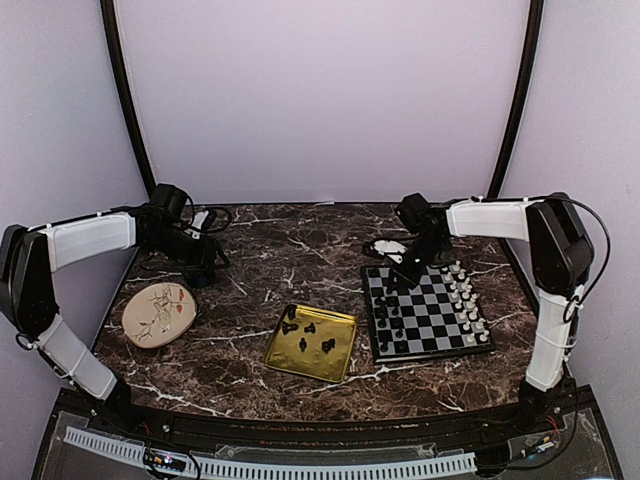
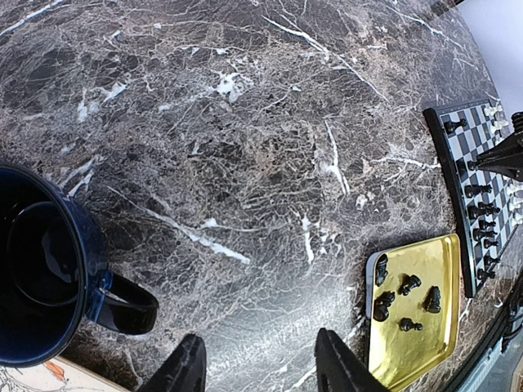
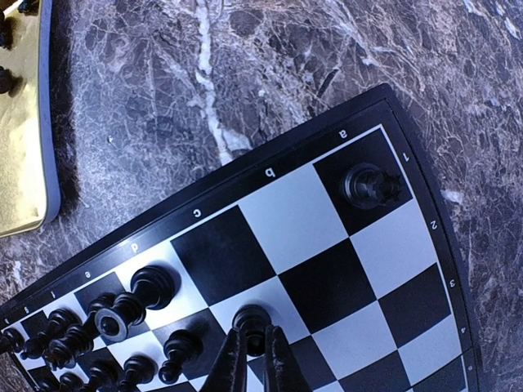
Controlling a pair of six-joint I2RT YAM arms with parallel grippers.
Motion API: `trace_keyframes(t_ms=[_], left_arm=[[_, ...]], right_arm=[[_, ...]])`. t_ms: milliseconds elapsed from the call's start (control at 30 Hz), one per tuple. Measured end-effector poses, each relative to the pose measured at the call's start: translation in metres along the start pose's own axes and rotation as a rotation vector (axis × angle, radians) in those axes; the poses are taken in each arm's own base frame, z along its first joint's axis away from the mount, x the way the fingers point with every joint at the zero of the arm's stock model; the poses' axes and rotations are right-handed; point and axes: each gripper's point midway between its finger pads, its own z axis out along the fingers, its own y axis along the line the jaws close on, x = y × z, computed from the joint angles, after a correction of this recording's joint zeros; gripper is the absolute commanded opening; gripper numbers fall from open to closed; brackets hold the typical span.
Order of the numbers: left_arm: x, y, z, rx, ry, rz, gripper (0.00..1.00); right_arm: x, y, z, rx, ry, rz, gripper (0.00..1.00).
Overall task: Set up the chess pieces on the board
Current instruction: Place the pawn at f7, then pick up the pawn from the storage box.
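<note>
Nearest me, the gold tray (image 1: pixel 305 358) holds a handful of loose black pieces (image 1: pixel 312 328) waiting to go over. Left of it the floral plate (image 1: pixel 150 300) sits on the marbled desk (image 1: pixel 260 260) and is no part of this.

Right of the tray is the board (image 1: pixel 435 310). White pieces (image 1: pixel 468 300) line its right edge and black pieces (image 1: pixel 388 315) crowd its left side (the rows look partly filled, I can't count them from above).

At the board's far left corner the right gripper (image 3: pixel 255 341) is down on the squares. Its jaws are pinched shut on a small black pawn (image 3: pixel 251 317), which stands upright with its head showing just past the tips. A black rook (image 3: pixel 369 186) sits alone on the corner square, well apart. Other black pieces (image 3: pixel 151 286) stand near, in front of the pawn.

I read the step as seating this pawn. To do it well I'd check that the base sits inside one square and not on a line, then part the jaws only slightly. Then lift straight up, no sideways drag, since the neighbours in front are close enough to clip.

Farthest back, the left gripper (image 2: pixel 260 343) hovers over bare desk with its jaws apart and nothing between them. The blue mug (image 2: pixel 49 269) is just beside it. It's idle and can stay clear until the tray's next pick.
</note>
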Motion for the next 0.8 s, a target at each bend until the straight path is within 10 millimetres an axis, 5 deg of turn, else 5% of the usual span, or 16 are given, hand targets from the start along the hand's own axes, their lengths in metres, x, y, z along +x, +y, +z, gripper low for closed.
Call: trace_keyframes(t_ms=[433,800], left_arm=[[0.0,-0.001,0.0,0.003,0.001,0.0,0.48],[-0.001,-0.014,0.0,0.079,0.0,0.011,0.47]], right_arm=[[-0.003,0.002,0.0,0.009,0.005,-0.007,0.2],[-0.042,0.006,-0.065,0.065,-0.126,-0.055,0.2]])
